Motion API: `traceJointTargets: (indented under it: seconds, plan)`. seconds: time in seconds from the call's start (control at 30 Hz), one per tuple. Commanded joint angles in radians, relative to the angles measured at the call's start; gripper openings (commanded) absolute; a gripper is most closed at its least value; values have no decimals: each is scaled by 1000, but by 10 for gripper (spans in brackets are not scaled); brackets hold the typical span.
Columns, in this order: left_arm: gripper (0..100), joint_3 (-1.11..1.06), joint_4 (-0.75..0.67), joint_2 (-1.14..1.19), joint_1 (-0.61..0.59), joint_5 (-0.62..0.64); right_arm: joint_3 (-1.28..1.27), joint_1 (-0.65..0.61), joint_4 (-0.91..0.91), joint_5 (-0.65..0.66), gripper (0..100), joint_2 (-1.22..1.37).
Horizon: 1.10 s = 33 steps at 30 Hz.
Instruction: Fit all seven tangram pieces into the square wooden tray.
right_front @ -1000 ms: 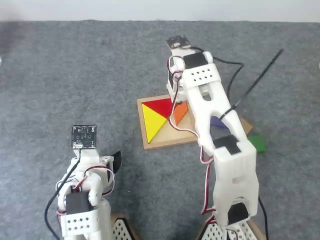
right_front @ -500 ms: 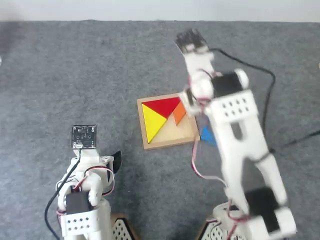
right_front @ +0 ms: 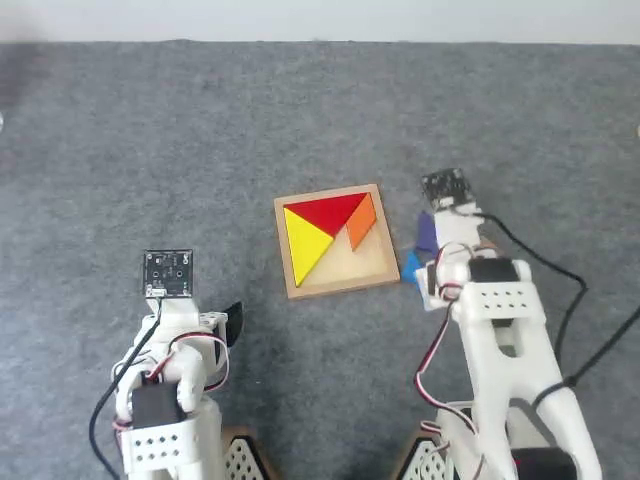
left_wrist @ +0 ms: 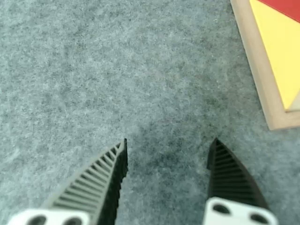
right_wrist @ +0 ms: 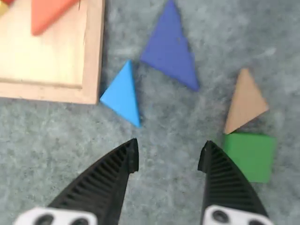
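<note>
Your left gripper sits nearest you, low over the grey carpet, its jaws spread wide with nothing between them. A corner of the wooden tray lies just beyond it, with the yellow triangle inside.

Your right gripper hangs over the carpet beside the tray's other side, jaws likewise parted and empty. Just past its fingertips you have four loose pieces on the carpet. The light blue triangle lies just beside the tray's outer corner. The dark blue triangle lies a little farther out, close to the light blue one but apart from it. The tan triangle stands with its tip right against the green square.

In the high view, the tray rests flat between the two arms and slightly beyond them. It holds the yellow triangle, a red triangle and an orange parallelogram, packed together toward its far side. The near part of its floor shows bare wood.
</note>
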<state>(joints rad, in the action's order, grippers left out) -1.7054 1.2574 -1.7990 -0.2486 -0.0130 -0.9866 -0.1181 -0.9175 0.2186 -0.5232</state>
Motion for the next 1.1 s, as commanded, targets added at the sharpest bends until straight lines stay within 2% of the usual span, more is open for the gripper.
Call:
traceJointTargets:
  seconds: [0.0, 0.4, 0.77, 1.07]
  plan:
    - [271, 22, 5, -21, 0, 8, -15, 1, 68, -14, 216, -22]
    - [271, 22, 5, -21, 2, 8, -20, -4, 143, -14, 216, 51]
    - [271, 22, 5, -21, 0, 8, -20, -1, 133, -11, 216, 51]
    - [271, 22, 5, -21, 0, 8, 74, 94, 35, -20, 216, 51]
